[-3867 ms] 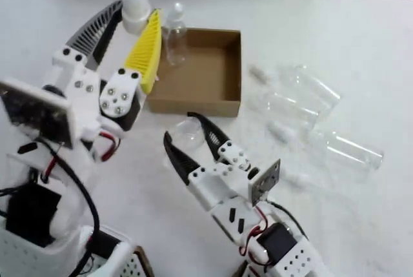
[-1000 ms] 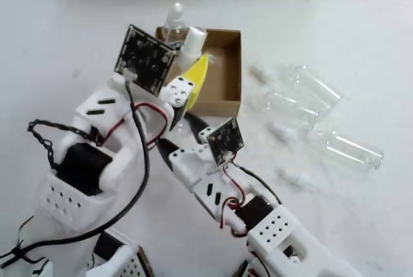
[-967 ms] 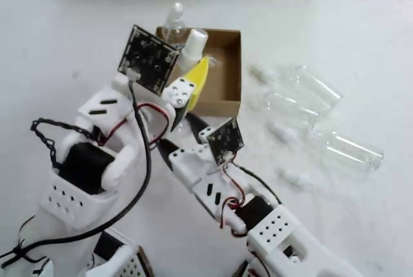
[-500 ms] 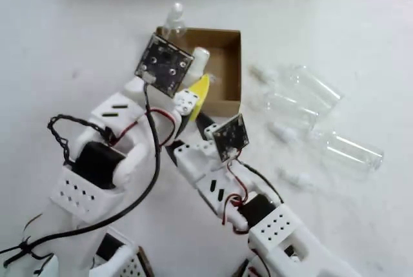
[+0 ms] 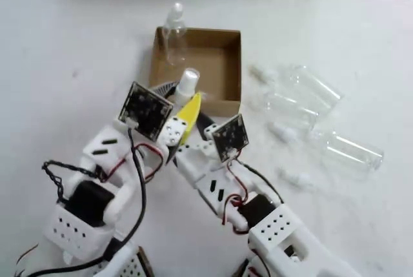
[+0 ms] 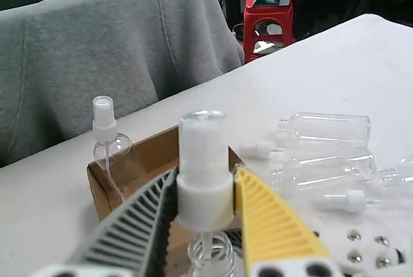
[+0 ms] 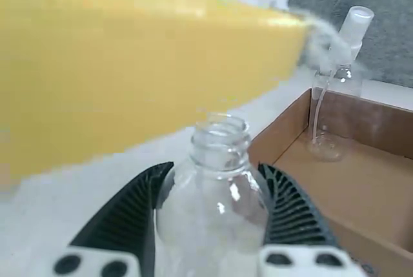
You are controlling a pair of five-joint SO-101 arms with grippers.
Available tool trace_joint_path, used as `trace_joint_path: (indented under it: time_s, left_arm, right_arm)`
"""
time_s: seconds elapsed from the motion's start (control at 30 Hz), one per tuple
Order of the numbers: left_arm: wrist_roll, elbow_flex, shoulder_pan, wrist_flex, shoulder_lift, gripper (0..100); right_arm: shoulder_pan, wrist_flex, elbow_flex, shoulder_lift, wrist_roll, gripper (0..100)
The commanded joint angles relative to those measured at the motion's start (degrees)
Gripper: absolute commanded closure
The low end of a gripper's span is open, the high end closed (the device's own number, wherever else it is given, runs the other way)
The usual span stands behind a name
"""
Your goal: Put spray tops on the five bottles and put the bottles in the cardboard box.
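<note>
On white table (image 5: 77, 31) near cardboard box (image 5: 222, 104), left jaws pinch spray top (image 6: 204, 174) above bottle (image 7: 216, 206) clamped by right jaws.

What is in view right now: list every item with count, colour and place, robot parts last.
cardboard box: one, brown, far middle of the table.
capped bottle: one, clear with white top, upright in the box's far left corner.
lying bottles: three, clear, on the table right of the box.
loose spray tops: about three, white, among the lying bottles.
spray top: one, white, held above the open bottle's mouth.
open bottle: one, clear, upright on the near side of the box.
table: one, white.
left end effector: grey and yellow fingers, shut on the spray top.
right end effector: black fingers, shut on the open bottle.
</note>
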Motion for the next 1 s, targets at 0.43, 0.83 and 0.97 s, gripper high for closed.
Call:
trace_joint_path:
  time_s: [0.43,0.83,0.97]
  left_arm:
    - [-0.4,4.4,-0.3,-2.4,-2.5,98]
    - [-0.4,7.4,-0.3,-6.4,-2.8,98]
    - [-0.4,7.5,0.0,-6.1,-2.8,98]
  right_arm:
    - [2.9,-1.3,-0.6,-0.4,-0.7,92.9]
    - [3.8,-0.8,1.0,-6.3,-0.7,92.9]
    - [3.8,-0.8,1.0,-6.2,-0.7,92.9]
